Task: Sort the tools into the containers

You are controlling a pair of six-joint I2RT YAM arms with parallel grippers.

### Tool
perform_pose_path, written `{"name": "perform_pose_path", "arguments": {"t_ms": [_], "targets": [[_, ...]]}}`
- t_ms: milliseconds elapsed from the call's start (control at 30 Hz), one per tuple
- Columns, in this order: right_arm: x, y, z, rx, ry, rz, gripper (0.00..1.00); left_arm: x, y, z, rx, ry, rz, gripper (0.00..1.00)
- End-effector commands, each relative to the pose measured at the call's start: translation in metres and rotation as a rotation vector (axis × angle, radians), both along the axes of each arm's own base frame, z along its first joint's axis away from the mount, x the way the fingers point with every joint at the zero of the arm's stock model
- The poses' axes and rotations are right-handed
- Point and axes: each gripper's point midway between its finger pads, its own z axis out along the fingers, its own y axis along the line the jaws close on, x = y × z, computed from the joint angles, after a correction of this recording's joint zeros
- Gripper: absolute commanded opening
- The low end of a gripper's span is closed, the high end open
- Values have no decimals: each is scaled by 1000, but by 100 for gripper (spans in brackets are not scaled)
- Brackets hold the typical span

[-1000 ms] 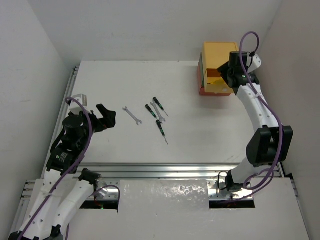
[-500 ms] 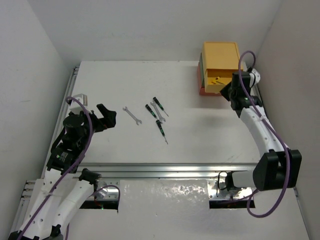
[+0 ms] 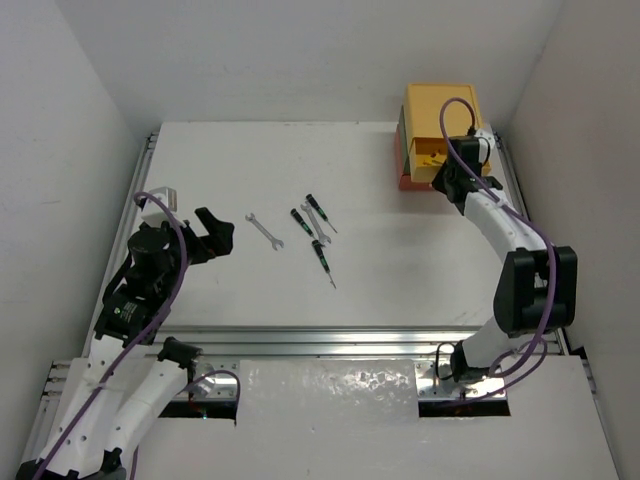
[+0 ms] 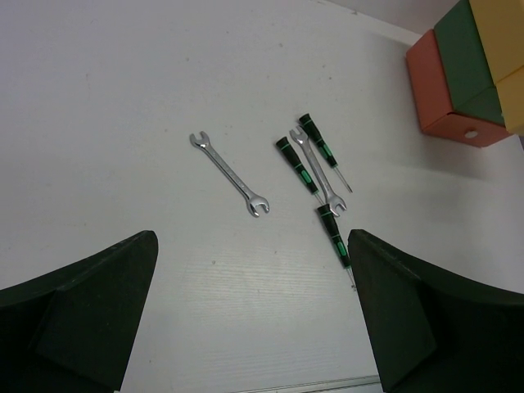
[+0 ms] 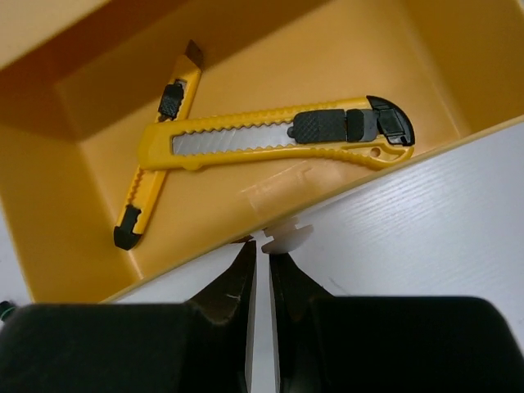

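The containers are a stack of yellow [image 3: 440, 105], dark green [image 4: 467, 57] and red-orange [image 3: 402, 172] drawers at the back right. The yellow drawer [image 5: 74, 246] is pulled out, with two yellow-and-black knives [image 5: 278, 137] [image 5: 160, 168] lying crossed in it. My right gripper [image 5: 262, 250] [image 3: 447, 172] is shut, its tips against the drawer front beside the white knob [image 5: 286, 235]. Mid-table lie a silver wrench [image 4: 230, 174] [image 3: 264, 230], a second wrench [image 4: 315, 170] and three green-marked screwdrivers [image 4: 321, 150] [image 4: 297, 165] [image 4: 336, 241]. My left gripper [image 4: 252, 239] [image 3: 215, 235] hovers open to their left, holding nothing.
White walls close in the table on the left, back and right. A metal rail [image 3: 320, 335] runs along the near edge. A small white bracket [image 3: 160, 198] sits on the left arm's wrist.
The right gripper came down from above the yellow drawer to its front and shut its jaws. The drawer now sticks out less. The left arm has stayed still.
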Motion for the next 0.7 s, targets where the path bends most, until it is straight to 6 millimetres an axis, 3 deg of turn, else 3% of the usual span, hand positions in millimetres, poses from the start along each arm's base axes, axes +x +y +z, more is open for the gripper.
{"name": "perform_pose_path", "arguments": {"t_ms": [0,233,267,467,667], "targets": [[33,-8,53,-63,-152,13,11,7,-2,10,-2,-47,-11,100],[63,-14,61,-131,-139,40,12,7,-3,11,-4,-51,-20,100],[67,-14,53,-136,-118,49,13,7,-3,11,-5,-52,-20,100],[95,-16,47,-158,-108,89,15,7,-5,11,-6,-52,-28,100],[110,-18,42,-164,-116,129,16,7,-5,10,-4,-49,-31,100]]}}
